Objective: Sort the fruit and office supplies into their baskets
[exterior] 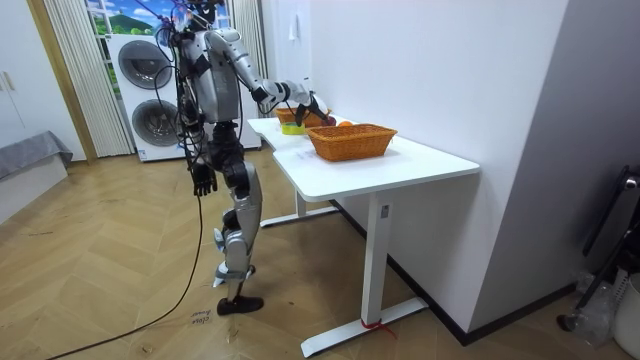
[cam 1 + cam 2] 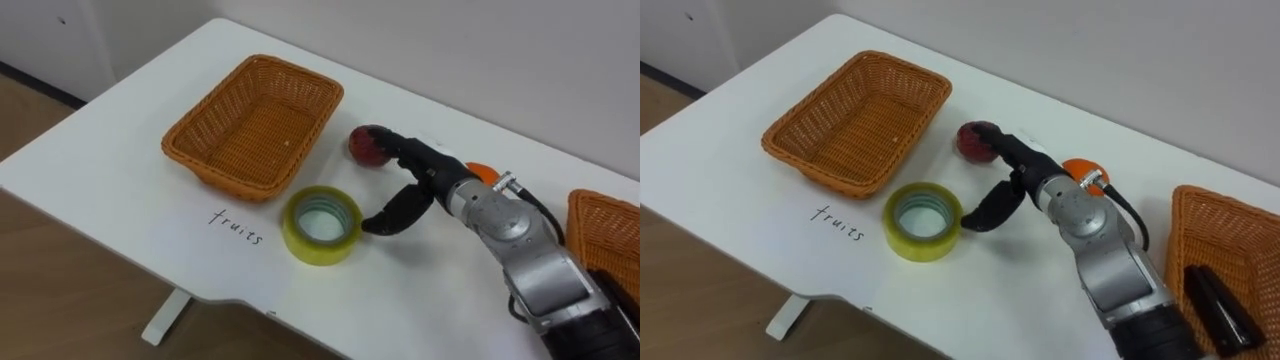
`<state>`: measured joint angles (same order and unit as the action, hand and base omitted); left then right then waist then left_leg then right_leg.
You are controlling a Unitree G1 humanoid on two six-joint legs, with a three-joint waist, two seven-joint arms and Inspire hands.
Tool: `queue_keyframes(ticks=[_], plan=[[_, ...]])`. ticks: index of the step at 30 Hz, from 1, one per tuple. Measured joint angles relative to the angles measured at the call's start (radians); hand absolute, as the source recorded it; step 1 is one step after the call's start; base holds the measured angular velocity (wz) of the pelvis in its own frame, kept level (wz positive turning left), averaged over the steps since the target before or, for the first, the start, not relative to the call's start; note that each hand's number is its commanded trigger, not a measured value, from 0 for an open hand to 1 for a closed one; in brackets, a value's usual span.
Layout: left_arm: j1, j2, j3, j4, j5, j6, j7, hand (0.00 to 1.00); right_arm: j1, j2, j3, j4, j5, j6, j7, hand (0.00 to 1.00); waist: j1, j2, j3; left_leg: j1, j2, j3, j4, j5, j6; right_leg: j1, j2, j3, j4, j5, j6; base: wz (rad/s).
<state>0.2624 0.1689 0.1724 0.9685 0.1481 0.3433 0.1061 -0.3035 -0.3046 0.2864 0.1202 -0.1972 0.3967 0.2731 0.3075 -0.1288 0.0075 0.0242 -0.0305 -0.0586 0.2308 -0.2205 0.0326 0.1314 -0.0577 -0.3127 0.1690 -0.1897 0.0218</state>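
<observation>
Head stereo downward, close; room camera afar

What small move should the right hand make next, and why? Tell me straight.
Probably curl the right hand round the red fruit. Its straight fingers lie over the fruit, its thumb hangs apart near the tape roll, and the empty basket labelled for fruits stands close by on the fruit's left.

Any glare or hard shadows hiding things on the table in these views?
Left eye view: even light, no glare on the white table; the yellow tape roll throws just a soft shadow. Right eye view: the dark right robot hand, not shadow, covers part of the red apple. Room view: even room light; the left robot hand hangs plainly lit by the hip.
</observation>
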Motion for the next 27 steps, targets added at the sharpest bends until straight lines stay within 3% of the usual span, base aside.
queue_keyframes(ticks=[16,27], plan=[[0.003,0.002,-0.023,-0.006,0.001,-0.001,0.0,0.0,-0.005,0.03,0.004,0.028,-0.091,0.011,0.001,0.0,0.003,-0.007,0.0021,0.001,0.0,-0.001,-0.006,0.0,0.0,-0.004,0.0,0.006,0.001,0.0,0.0,0.0],[0.004,0.003,-0.034,-0.002,0.0,-0.003,0.0,0.0,-0.081,0.039,0.007,0.024,-0.052,0.011,0.02,0.0,0.005,-0.004,0.0052,0.006,0.001,0.0,-0.008,0.001,0.001,-0.001,-0.001,0.004,0.0,0.0,0.0,0.0]])
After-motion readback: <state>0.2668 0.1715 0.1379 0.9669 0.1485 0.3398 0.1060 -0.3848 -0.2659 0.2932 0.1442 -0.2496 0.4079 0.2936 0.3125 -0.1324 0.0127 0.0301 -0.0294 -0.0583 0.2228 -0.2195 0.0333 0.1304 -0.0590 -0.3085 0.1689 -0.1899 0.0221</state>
